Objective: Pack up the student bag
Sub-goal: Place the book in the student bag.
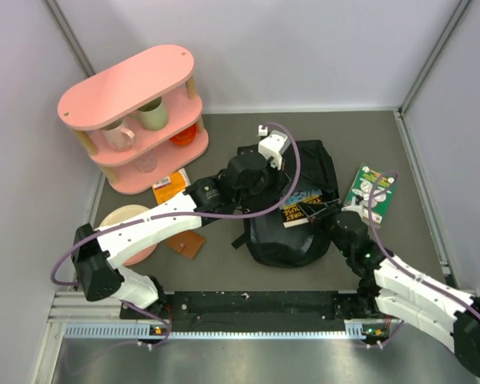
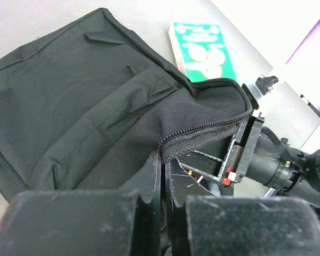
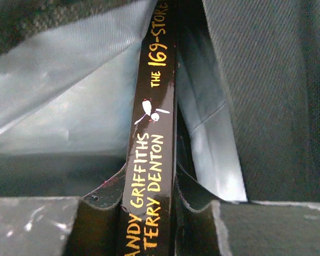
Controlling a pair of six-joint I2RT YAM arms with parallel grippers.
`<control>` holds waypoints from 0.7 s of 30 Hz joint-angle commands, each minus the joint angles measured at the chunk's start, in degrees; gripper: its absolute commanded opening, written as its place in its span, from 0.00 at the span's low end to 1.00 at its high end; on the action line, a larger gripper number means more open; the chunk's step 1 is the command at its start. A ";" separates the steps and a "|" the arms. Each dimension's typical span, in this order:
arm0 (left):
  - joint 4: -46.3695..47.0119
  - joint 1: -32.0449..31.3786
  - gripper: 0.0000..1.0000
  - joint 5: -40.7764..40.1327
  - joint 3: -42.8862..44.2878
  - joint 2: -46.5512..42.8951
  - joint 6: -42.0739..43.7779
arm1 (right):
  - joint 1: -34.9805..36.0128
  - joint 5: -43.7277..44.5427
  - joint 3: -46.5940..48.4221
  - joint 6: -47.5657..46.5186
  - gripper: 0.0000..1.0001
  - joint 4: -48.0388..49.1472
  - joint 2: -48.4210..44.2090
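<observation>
While the left gripper (image 2: 164,178) pinches the student bag (image 2: 69,96) open, the right gripper (image 3: 149,186) holds the book (image 3: 156,96) tight, spine pointing straight inside.

Black student bag (image 1: 288,244), grey lining (image 3: 69,106); black book (image 3: 154,133), yellow lettering (image 3: 149,176); pink shelf (image 1: 128,84).

Mid-counter (image 1: 232,132): student bag (image 1: 292,228). Book (image 1: 304,210) lies partly inside its mouth. Second book (image 1: 370,192) just right of bag. Shelf (image 1: 136,112) back left, mugs (image 1: 154,114) on its middle tier. Plate (image 1: 116,216) front left. Small book (image 1: 170,188) between shelf and bag.
</observation>
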 commanded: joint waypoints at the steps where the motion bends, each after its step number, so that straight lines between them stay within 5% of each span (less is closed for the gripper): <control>1: 6.84 -0.23 0.00 0.67 2.17 -2.58 -1.21 | -0.43 4.83 3.74 -5.48 0.00 15.39 5.63; 6: 5.09 -0.23 0.00 -0.81 5.06 -0.57 -1.74 | -0.52 4.22 1.73 -7.95 0.00 30.49 14.77; 10: 2.01 0.12 0.00 -3.20 7.36 0.49 -0.86 | -0.43 0.19 2.34 -10.66 0.00 28.85 13.56; 13: 0.95 1.88 0.00 -0.75 7.63 1.02 -1.74 | -0.43 -2.90 5.59 -16.72 0.00 18.50 7.06; 14: 0.60 2.06 0.00 -1.09 7.36 1.11 -2.35 | -0.43 -2.47 8.29 -16.74 0.00 6.20 4.70; 18: 0.68 3.02 0.00 -2.05 6.05 1.29 -3.93 | -0.43 0.25 13.23 -17.98 0.00 -16.82 -8.03; 21: 2.08 3.29 0.00 -1.36 4.99 1.81 -5.69 | -0.43 -4.02 11.14 -15.35 0.00 -14.51 -11.93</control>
